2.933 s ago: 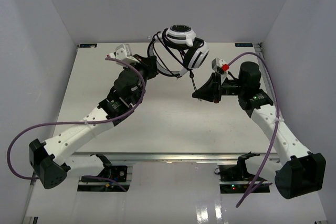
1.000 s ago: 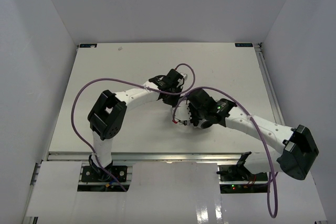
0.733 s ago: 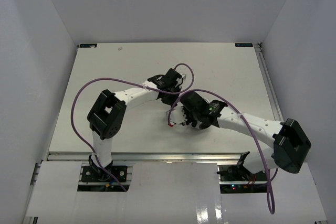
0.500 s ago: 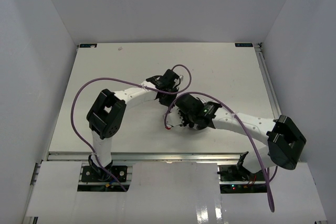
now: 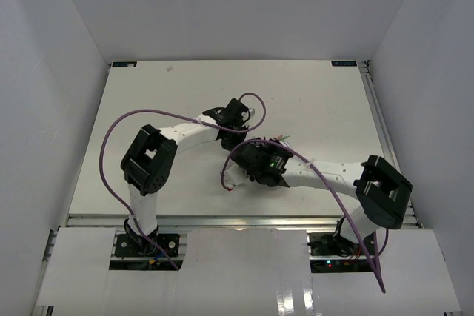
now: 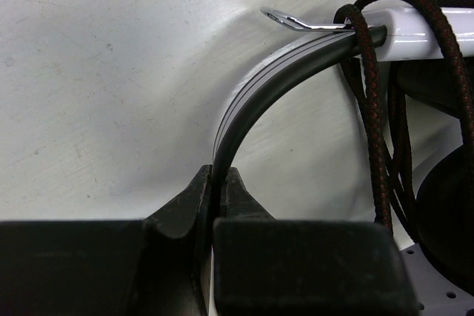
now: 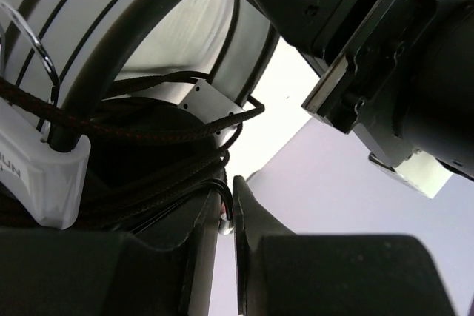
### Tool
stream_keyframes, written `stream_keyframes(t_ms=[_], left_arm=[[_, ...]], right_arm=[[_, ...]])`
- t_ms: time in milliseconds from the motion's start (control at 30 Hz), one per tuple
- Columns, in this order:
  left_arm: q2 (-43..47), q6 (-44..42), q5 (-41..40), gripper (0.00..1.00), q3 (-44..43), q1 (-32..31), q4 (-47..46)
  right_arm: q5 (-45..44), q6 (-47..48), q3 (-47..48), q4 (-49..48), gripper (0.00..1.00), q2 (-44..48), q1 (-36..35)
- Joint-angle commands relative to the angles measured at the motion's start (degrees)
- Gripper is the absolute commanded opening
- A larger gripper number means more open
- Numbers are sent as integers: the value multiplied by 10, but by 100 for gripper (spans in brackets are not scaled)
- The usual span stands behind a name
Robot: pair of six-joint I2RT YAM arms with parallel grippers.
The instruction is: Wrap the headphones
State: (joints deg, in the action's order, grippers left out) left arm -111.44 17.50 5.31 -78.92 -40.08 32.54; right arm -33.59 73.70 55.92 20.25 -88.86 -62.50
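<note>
Headphones (image 6: 415, 31) sit at the middle of the table (image 5: 311, 94), mostly hidden from above by the two wrists meeting there. The left tool (image 6: 219, 183) is clamped tight on the black headband (image 6: 248, 94), pinching it edge-on. The braided black cable (image 6: 372, 101) loops around the white slider at the band's right end. The right tool (image 7: 227, 209) is closed to a sliver, nipping a thin strand of cable at its fingertips.

The headphones (image 6: 244, 101) have moved from the far edge of the worktop (image 5: 148, 101) to its centre, and the right tool (image 7: 227, 205) has turned sharply.
</note>
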Motion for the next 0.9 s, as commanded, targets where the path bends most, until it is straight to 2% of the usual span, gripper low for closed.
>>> stream_keyframes(t_ms=[0,267,700,767,867], left_arm=[[40,2,82,0,0,-9,-10],[49,0,92,0,10,-7,-15],[71,8,90,0,28,8,-18],[75,12,93,3,35,14,-21],[82,19,97,13,40,25,-27]], right_arm=[[-37,61,31,-64,18,-9,-17],[-26,70,21,-60,21,-17,-33],[17,28,23,-25,32,-18,-35],[16,25,25,-21,34,-14,-30],[20,16,31,-10,37,-3,-16]])
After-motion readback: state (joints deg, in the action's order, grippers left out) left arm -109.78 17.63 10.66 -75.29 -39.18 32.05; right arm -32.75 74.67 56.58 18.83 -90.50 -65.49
